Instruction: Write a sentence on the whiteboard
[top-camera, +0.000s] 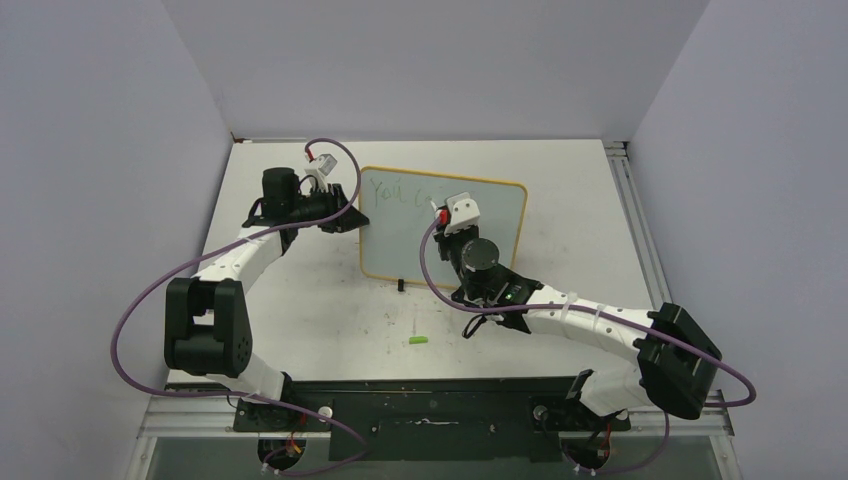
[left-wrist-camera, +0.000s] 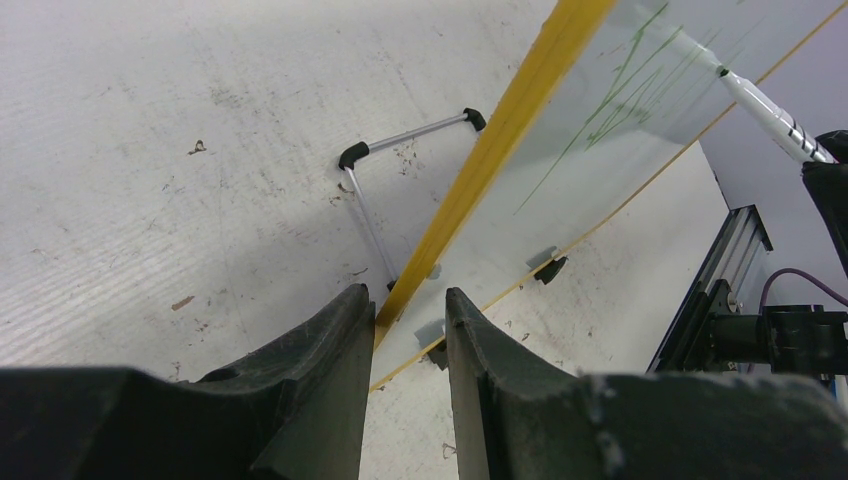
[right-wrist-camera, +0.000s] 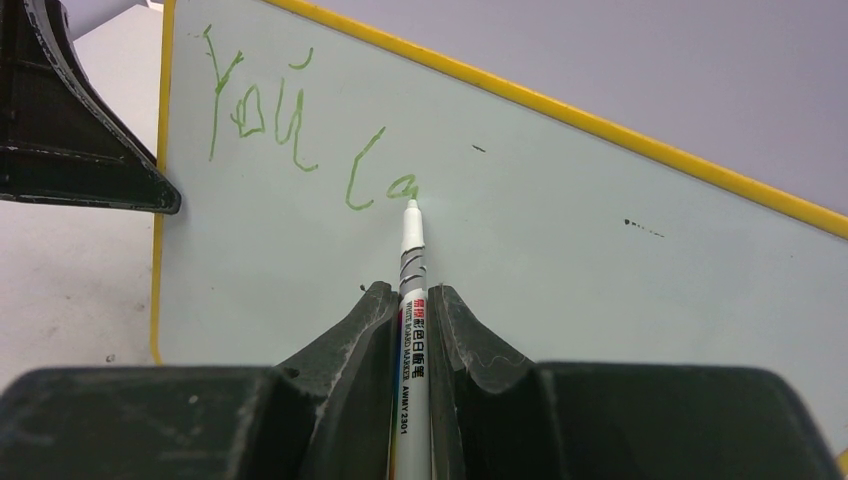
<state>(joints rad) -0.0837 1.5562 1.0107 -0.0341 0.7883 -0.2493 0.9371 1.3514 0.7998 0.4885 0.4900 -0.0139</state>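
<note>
The whiteboard (top-camera: 490, 250) stands propped up at the middle of the table, yellow frame around it. The sentence (right-wrist-camera: 290, 130) is green marker writing that reads "You ca" on the top line; it also shows faintly in the top view (top-camera: 385, 192) and in the left wrist view (left-wrist-camera: 610, 110). My left gripper (top-camera: 350, 212) straddles and grips the board's yellow left edge (left-wrist-camera: 480, 170). My right gripper (right-wrist-camera: 405, 292) is shut on a white marker (right-wrist-camera: 412, 260), whose tip touches the board (right-wrist-camera: 600, 270) just after the "a".
A small green marker cap (top-camera: 418, 340) lies on the table in front of the board. A wire stand (left-wrist-camera: 400, 140) and black clip feet (left-wrist-camera: 550, 268) hold the board up. An aluminium rail (top-camera: 635, 220) runs along the table's right edge.
</note>
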